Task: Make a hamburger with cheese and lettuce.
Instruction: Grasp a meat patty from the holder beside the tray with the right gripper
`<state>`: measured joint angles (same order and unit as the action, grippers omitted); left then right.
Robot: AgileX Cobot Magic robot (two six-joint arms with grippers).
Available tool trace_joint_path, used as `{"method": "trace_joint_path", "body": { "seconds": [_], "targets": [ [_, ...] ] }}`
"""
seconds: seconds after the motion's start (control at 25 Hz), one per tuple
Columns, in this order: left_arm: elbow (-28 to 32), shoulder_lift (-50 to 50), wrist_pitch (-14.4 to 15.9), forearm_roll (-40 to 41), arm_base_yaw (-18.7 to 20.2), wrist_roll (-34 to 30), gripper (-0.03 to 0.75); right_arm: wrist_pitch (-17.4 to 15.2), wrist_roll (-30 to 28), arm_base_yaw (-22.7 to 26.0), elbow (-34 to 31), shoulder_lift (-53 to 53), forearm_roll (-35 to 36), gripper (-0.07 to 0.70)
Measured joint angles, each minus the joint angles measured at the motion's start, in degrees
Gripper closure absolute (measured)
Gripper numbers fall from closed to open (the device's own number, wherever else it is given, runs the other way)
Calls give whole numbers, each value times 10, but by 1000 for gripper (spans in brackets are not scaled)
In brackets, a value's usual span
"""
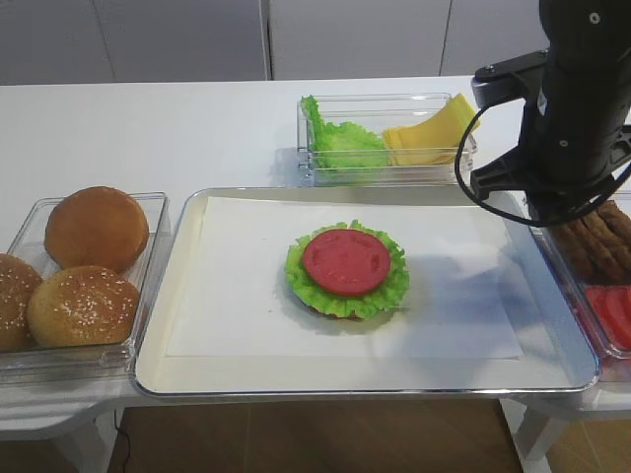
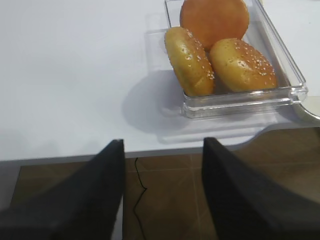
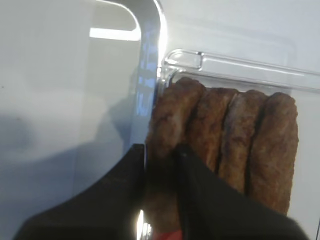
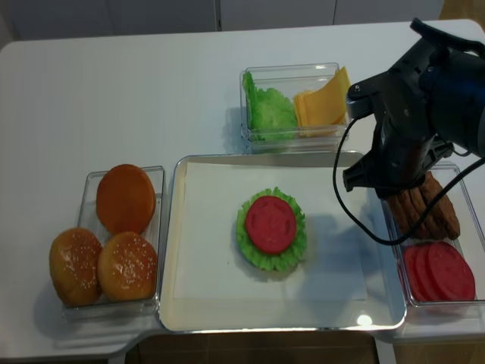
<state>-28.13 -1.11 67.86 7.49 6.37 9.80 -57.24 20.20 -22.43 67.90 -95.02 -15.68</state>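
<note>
The hamburger (image 1: 346,268) sits mid-tray as a bun base, frilly lettuce (image 1: 297,279) and a red tomato slice on top. More lettuce (image 4: 269,111) and fanned yellow cheese (image 4: 322,103) fill the clear box behind the tray. My right gripper (image 3: 160,148) is down in the right-hand box, shut on the leftmost brown patty (image 3: 172,112), one finger on each side of it. In the overhead views the black right arm (image 4: 409,129) hides those fingers. My left gripper (image 2: 164,141) hangs open and holds nothing, past the table's front edge, over the floor.
The metal tray (image 1: 177,296) holds white paper under the hamburger. A clear box (image 1: 155,205) at the left holds three buns (image 1: 97,229). Beside the gripped patty stand several more patties (image 3: 255,145), with red tomato slices (image 4: 438,271) in front of them. A cable (image 4: 345,197) loops from the right arm.
</note>
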Motion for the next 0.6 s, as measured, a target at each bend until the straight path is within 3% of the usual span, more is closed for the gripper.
{"method": "trace_joint_path", "body": {
  "seconds": [0.6],
  "targets": [
    [0,0,0,0,0,0,346,-4,16,0,0,1,0,507]
  ]
}}
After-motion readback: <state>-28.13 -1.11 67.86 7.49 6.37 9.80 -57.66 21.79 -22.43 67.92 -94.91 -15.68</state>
